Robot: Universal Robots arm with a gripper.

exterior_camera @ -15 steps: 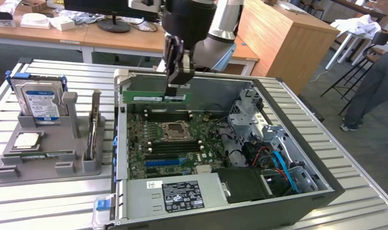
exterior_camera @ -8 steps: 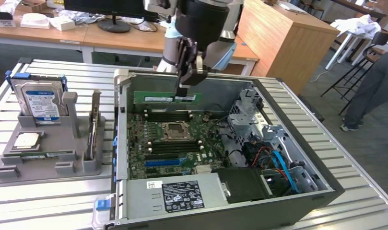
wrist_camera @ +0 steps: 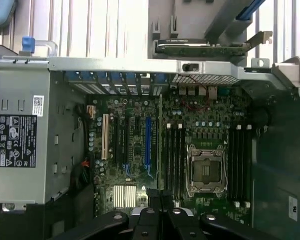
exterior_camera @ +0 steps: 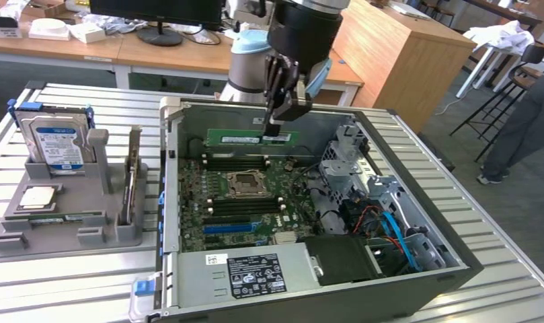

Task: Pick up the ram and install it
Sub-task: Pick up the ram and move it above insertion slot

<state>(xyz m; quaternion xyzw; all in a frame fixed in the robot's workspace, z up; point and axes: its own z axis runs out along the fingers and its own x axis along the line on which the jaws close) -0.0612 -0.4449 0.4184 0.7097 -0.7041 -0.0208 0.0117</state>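
The ram [exterior_camera: 251,138] is a narrow green stick with a pale label, held level over the middle of the open computer case [exterior_camera: 451,249]. My gripper [exterior_camera: 274,133] is shut on the end of the stick nearer the exterior view's right. The stick hangs well above the motherboard, whose dark memory slots [exterior_camera: 240,163] flank the empty CPU socket [exterior_camera: 247,180]. In the wrist view, my gripper [wrist_camera: 159,200] points down at the board, with memory slots [wrist_camera: 174,155] beside the socket [wrist_camera: 207,170].
A grey holder tray [exterior_camera: 21,235] at the exterior view's left carries a hard drive [exterior_camera: 58,145], a square CPU chip [exterior_camera: 37,196] and an upright expansion card [exterior_camera: 132,175]. The power supply [exterior_camera: 245,272] fills the case's near side. A person [exterior_camera: 523,128] stands at far right.
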